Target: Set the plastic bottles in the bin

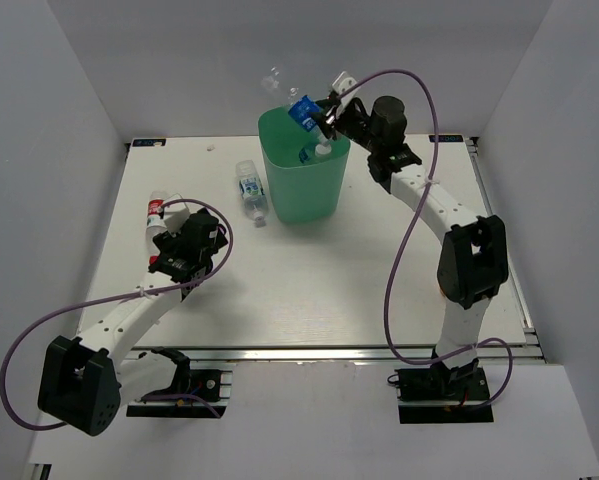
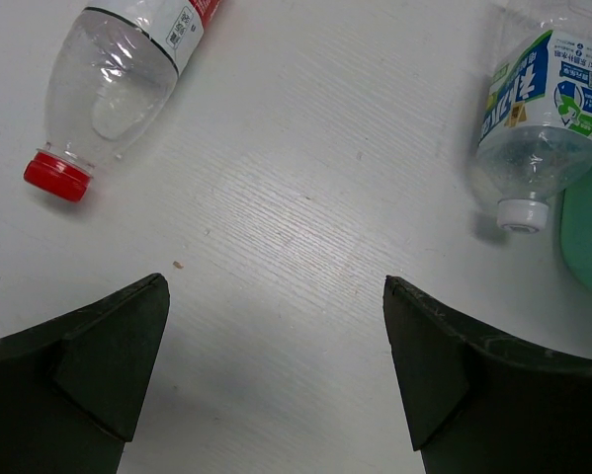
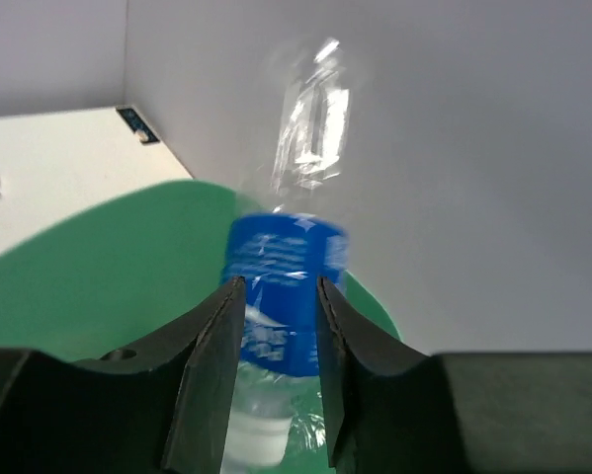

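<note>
Gripping across the blue label, the right end effector [image 3: 281, 291] is closed narrowly on a blue-label bottle [image 1: 301, 110]. The bottle is held tilted over the bin [image 1: 304, 195], white cap downward, with its clear base appearing to project toward 11 o'clock past the rim.

Hazard: released at this tilt, the base may strike the far rim and tip the bottle out behind the bin. The thin plastic may also slip in the grip.

The left end effector [image 2: 276, 296] is spread wide and empty above the worktop [image 2: 296, 178]. A red-cap bottle [image 2: 118, 79] lies at 11 o'clock from it. A second blue-label bottle [image 2: 538, 118] lies at 1 o'clock, just beside the bin wall.

Hazard: both lie on their sides and may roll on contact. The bin wall also leaves little finger clearance.
</note>
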### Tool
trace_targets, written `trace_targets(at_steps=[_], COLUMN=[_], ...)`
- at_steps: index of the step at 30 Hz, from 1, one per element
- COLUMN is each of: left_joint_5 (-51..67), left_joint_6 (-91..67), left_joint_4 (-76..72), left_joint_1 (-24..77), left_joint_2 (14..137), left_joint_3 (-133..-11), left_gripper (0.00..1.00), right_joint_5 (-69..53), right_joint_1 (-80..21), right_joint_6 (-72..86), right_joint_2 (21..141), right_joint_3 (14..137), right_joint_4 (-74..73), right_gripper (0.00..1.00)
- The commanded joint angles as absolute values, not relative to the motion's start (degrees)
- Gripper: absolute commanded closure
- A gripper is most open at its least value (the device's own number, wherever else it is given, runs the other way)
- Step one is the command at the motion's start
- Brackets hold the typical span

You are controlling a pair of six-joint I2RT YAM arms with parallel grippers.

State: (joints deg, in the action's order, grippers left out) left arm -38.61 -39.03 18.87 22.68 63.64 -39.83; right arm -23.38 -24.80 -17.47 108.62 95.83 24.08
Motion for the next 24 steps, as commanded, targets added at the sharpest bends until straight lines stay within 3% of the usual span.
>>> trace_targets(at_steps=[1,7,16,22,24], left_joint_5=[-38.67,-39.64,-38.67,-37.27,-35.96], left_joint_6=[-39.55,-39.11,-39.11,-37.88,-37.00], left_joint_4=[18.63,19.16,18.89,16.53,14.24], left_joint_1=[22.33,22.32,22.24,22.06,21.71], left_joint_2=[62.58,61.26,63.10,64.60,66.79], left_joint_3=[-41.40,-40.87,-42.27,-44.56,-47.19], left_gripper=[0.02,0.02,0.02,0.02,0.02], right_joint_5=[-25.84,-30.32,-28.57,-28.30,-26.29], right_joint_1=[-25.75,-25.93,-26.01,-26.01,-26.02], right_joint_6=[-22.76,-25.84,-25.41,-21.19,-18.57], right_joint_2=[112.05,112.15,112.32,107.60,105.39], right_joint_3=[97.38,94.66,97.02,95.45,95.36], right_joint_4=[26.29,23.39,19.78,25.21,27.23], right_gripper=[0.60,0.51,0.48,0.37,0.29])
